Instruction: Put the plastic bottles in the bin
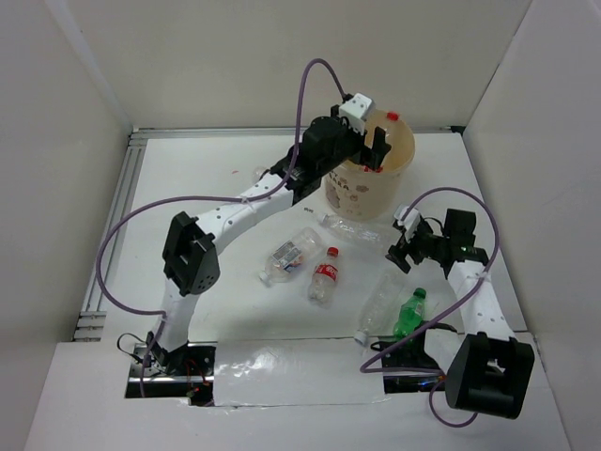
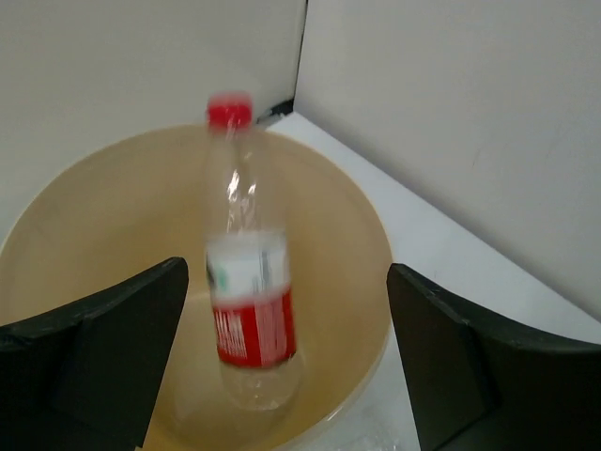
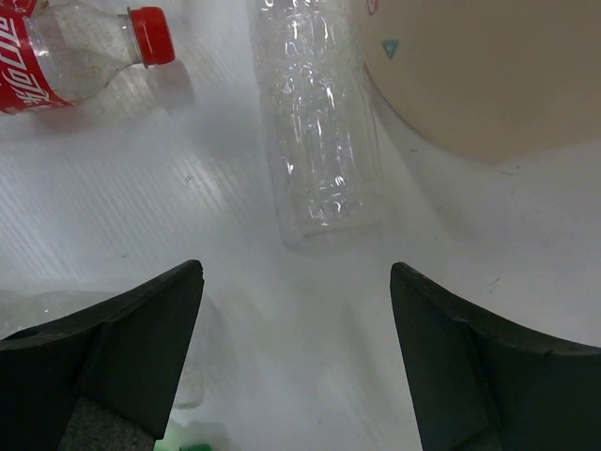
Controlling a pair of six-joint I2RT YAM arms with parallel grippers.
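White tubular arms [image 1: 235,214], bulky black joints [image 1: 192,256], looping purple cables [image 1: 111,246]; black wedge-shaped gripper fingers [image 3: 113,362], perhaps foam-lined.

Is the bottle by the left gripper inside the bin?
Inside: the bottle sits within the bin walls, left gripper open, not touching it.

Beige bin [image 1: 360,194], red-labelled clear bottle [image 2: 252,324], green bottle [image 1: 409,316]

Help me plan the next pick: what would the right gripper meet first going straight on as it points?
Probably the clear, ribbed, unlabelled plastic bottle, centred ahead of the open right gripper, beside the round beige bin, though depth is unclear.
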